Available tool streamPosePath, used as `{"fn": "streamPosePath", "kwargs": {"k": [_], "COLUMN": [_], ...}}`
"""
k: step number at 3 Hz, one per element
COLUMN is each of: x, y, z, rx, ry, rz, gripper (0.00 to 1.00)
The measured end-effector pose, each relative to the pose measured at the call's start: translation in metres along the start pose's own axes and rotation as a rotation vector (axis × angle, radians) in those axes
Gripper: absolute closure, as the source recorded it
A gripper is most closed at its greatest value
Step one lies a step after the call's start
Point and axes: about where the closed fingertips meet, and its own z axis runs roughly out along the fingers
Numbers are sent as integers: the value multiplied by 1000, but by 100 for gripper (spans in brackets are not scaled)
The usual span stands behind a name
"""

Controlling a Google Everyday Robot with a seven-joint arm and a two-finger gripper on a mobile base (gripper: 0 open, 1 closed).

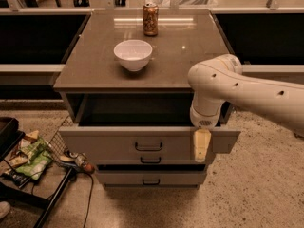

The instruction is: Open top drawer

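Observation:
The top drawer [109, 144] of the grey cabinet stands pulled out toward me, its inside dark in shadow. Its small dark loop handle [148, 147] sits at the centre of the front panel. My gripper [201, 146] hangs from the white arm [247, 91] that reaches in from the right. It points down in front of the drawer's front panel, right of the handle and apart from it. It holds nothing that I can see.
A white bowl [133, 54] and a drink can [150, 19] stand on the cabinet top [190, 56]. Two slimmer drawer fronts [180, 177] lie below the top drawer. A dark wire rack with snack packets [28, 158] stands on the floor at left.

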Motion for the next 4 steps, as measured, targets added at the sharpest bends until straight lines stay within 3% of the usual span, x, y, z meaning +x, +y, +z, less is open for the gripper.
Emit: {"fn": "streamPosePath", "kwargs": {"k": [1, 2, 4], "x": [-4, -4, 6], "y": [32, 65, 91], "z": [3, -15, -46], "rx": [-87, -142, -173], "ry": [28, 85, 113], "rz": [10, 21, 63], "gripper": [13, 36, 84]}}
